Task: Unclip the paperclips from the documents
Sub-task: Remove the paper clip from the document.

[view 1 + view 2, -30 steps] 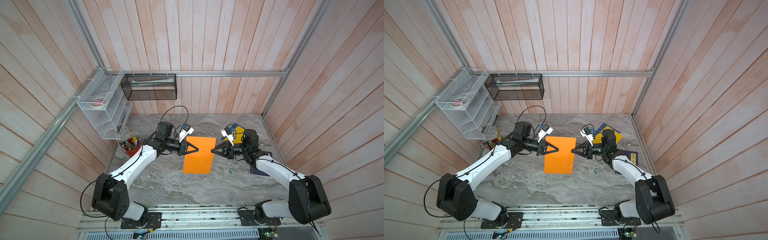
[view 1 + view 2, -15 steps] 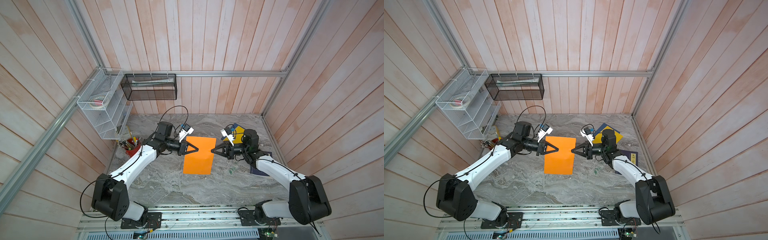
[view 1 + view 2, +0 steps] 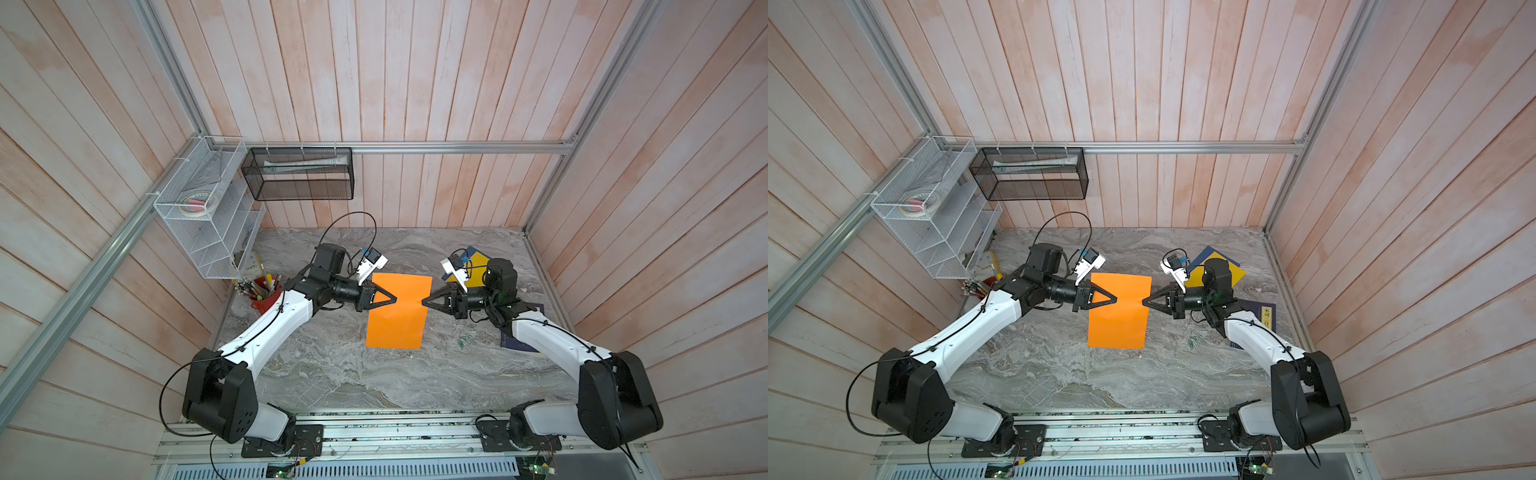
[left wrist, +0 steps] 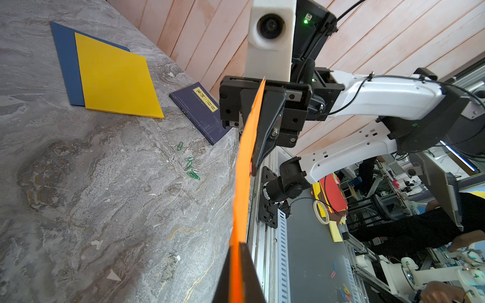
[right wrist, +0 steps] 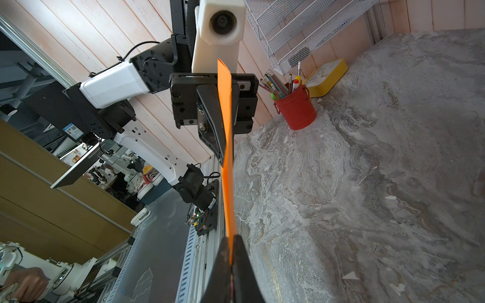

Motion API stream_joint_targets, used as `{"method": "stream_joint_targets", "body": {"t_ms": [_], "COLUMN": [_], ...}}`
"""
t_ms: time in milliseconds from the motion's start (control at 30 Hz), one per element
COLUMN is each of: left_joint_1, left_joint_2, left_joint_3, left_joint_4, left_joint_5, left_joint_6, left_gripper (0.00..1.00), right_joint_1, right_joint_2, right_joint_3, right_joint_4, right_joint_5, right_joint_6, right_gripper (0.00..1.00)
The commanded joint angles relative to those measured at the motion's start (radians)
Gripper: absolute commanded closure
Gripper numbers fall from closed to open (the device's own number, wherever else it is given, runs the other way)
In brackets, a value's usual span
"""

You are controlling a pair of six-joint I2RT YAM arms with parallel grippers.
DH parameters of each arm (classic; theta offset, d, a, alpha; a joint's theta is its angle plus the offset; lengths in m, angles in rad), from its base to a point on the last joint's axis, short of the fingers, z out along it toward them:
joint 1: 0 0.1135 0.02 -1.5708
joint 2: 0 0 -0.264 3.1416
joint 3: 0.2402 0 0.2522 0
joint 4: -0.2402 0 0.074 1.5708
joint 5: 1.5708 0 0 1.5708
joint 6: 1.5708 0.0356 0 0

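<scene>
The left gripper [image 3: 394, 298] and right gripper [image 3: 424, 302] clamp opposite edges of the orange sheet [image 3: 397, 332]. Loose paperclips [image 4: 191, 168] lie on the desk [image 3: 332, 374].

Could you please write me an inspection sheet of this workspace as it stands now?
Surface: grey marbled tabletop.
Job's things: orange sheet lifted between the grippers; yellow sheet lying on the dark blue sheet; loose paperclips on the table.
Clutter: navy book; red pen cup; yellow box.
Grippers: left gripper and right gripper both shut on opposite edges of the orange sheet.
Cables: black cable looping up behind the left gripper.
Surroundings: plank walls; white wire rack; black mesh basket.
</scene>
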Motion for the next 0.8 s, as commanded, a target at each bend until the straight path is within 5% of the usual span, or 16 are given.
{"method": "stream_joint_targets", "body": {"t_ms": [0,767], "left_joint_1": [0.016,0.023], "left_joint_2": [-0.031,-0.037], "left_joint_3": [0.011,0.008], "left_joint_4": [-0.024,-0.02], "left_joint_5": [-0.013,-0.012], "left_joint_6": [0.026,0.029], "left_gripper": [1.0,1.0], "right_joint_1": [-0.008,-0.009], "right_joint_2": [-0.017,-0.014], "right_joint_3": [0.03,0.039], "right_joint_4": [-0.035,-0.113], "right_joint_5": [-0.013,0.006], "right_joint_6": [-0.025,-0.071], "right_gripper": [0.94,0.94]}}
